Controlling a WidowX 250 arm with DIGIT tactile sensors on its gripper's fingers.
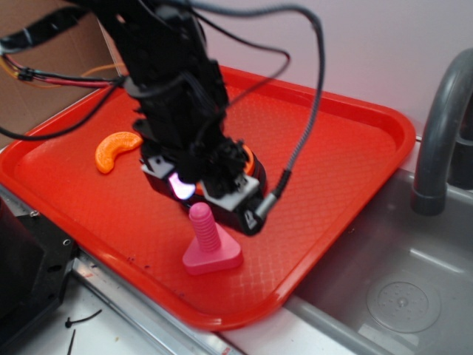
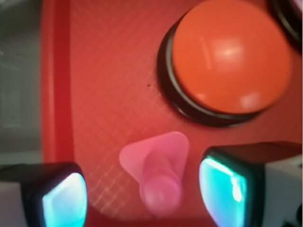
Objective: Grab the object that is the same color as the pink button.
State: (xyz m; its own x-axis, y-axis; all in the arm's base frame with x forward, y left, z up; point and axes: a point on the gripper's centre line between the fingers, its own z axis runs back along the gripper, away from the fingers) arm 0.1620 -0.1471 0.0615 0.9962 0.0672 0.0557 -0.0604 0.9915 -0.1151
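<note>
On the desk beside a grey sink (image 1: 414,296) lies a big red tray (image 1: 332,148), its textured floor holding everything the job needs within one raised rim, so nothing can roll off. Above the middle of it hangs the black robot arm (image 1: 170,81), trailing cables, and it hides most of what sits under it; only an orange edge of a button shows past its body in the outside view. From the wrist camera that orange button (image 2: 232,56) fills the upper right, a domed top on a black ring, and a sliver of a second black ring at the top right corner may be the pink button, though too little of it shows to be sure. Off to the arm's far side rests an orange crescent slice (image 1: 114,149), well apart and no match in colour. The claw (image 2: 142,189) stands with its two pads apart, one on each side of the pink bolt (image 1: 207,240), which looks like a deliberate line-up for a pinch across the shaft. That bolt stands upright on its flat three-cornered base near the tray's front edge, its ribbed shaft (image 2: 160,187) rising between the pads without clearly touching either. Judging by this, the claw needs only to drop a little and squeeze; the rounded, ribbed shaft could slip or tip if caught too high.
</note>
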